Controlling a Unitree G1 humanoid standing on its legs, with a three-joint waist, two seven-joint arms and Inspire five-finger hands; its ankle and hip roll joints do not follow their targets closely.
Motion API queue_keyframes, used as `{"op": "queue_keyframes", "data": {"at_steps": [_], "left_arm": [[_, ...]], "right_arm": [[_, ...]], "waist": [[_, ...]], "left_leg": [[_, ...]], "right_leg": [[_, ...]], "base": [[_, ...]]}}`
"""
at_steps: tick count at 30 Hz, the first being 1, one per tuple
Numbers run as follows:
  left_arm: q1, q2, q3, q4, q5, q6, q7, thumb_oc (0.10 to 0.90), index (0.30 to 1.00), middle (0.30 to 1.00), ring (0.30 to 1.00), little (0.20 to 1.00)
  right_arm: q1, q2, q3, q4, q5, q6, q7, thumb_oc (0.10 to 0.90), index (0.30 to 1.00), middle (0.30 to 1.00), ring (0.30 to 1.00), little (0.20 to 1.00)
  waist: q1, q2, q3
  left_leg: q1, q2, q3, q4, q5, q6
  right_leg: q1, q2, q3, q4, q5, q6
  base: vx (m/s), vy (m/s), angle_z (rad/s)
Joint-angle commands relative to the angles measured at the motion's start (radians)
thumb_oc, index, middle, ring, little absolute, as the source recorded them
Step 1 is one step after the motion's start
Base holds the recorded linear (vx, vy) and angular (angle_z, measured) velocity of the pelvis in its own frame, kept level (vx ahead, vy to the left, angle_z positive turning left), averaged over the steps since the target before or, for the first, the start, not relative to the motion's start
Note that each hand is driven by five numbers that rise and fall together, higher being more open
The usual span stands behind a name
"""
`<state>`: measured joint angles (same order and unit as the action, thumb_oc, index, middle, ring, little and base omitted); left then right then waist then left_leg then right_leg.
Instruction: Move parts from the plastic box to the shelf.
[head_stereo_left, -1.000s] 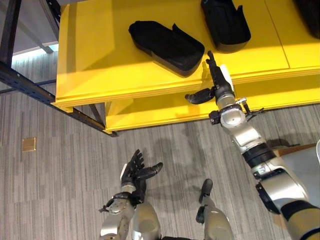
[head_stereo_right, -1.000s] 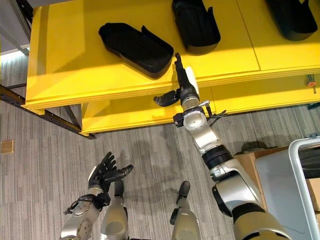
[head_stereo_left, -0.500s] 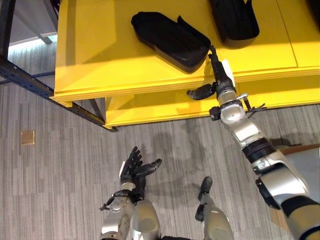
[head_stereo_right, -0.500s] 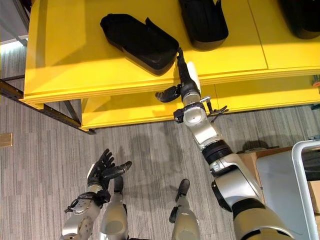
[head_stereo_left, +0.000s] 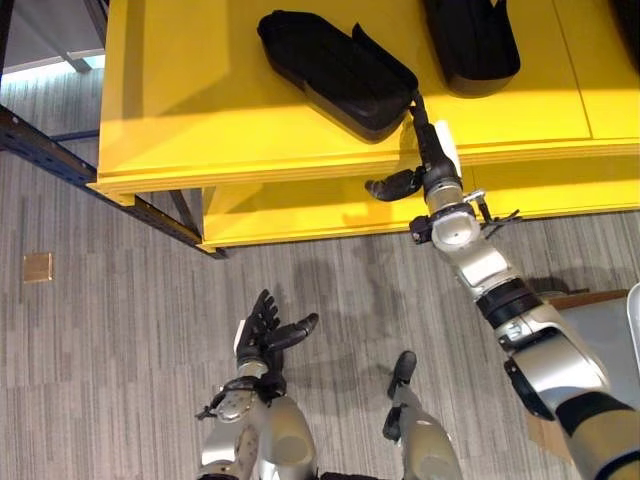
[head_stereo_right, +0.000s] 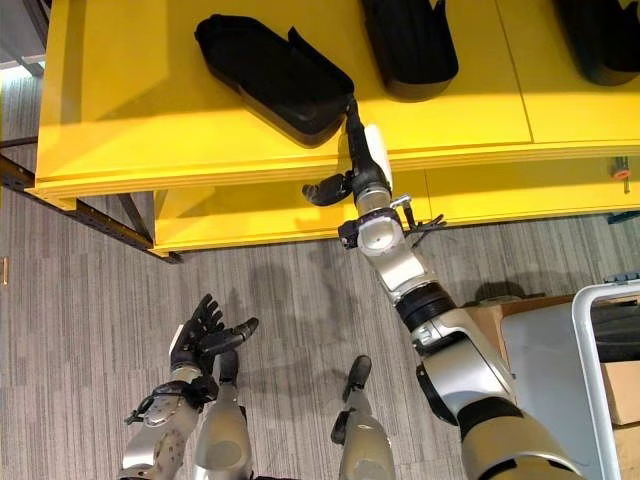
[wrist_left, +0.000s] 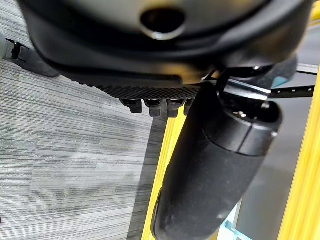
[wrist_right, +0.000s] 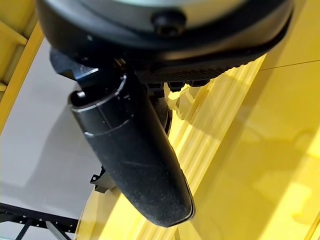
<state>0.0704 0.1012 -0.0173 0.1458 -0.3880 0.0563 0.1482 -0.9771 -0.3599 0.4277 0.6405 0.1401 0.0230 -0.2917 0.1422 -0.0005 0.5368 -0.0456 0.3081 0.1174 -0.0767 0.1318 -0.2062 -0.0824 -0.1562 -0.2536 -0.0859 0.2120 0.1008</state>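
left eye view: black part (head_stereo_left: 335, 70) lies on the yellow shelf (head_stereo_left: 200, 120) at 12 o'clock. right robot hand (head_stereo_left: 432, 160), fingers straight, touches its near end, thumb spread. left robot hand (head_stereo_left: 262, 335) relaxed, empty. placing looks nearly finished; more fetching likely remains.

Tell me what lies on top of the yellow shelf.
On the yellow shelf lie black parts: one by the right hand, another beside it, a third at the edge. Their undersides are hidden.
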Motion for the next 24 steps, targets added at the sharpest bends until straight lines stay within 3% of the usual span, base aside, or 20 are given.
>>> {"op": "queue_keyframes", "data": {"at_steps": [1,24], "left_arm": [[0.041,0.008,-0.003,-0.165,-0.004,-0.088,0.002,0.9,1.0,1.0,1.0,1.0],[0.043,0.01,0.006,-0.158,-0.017,-0.085,0.004,0.9,1.0,1.0,1.0,1.0]], "right_arm": [[-0.083,0.056,0.029,-0.078,0.007,-0.067,0.038,0.9,1.0,1.0,1.0,1.0],[0.019,0.164,-0.027,-0.125,0.034,-0.066,0.064,0.9,1.0,1.0,1.0,1.0]], "waist": [[0.035,-0.034,-0.017],[0.046,-0.059,-0.017]], "left_leg": [[0.048,-0.017,0.041,-0.011,-0.038,0.057],[0.094,-0.022,0.047,-0.011,-0.041,0.059]], "right_leg": [[0.111,-0.058,0.03,0.009,-0.026,-0.037],[0.149,-0.061,0.027,0.011,-0.031,-0.04]], "base": [[0.0,0.0,0.0],[0.0,0.001,0.0]]}}
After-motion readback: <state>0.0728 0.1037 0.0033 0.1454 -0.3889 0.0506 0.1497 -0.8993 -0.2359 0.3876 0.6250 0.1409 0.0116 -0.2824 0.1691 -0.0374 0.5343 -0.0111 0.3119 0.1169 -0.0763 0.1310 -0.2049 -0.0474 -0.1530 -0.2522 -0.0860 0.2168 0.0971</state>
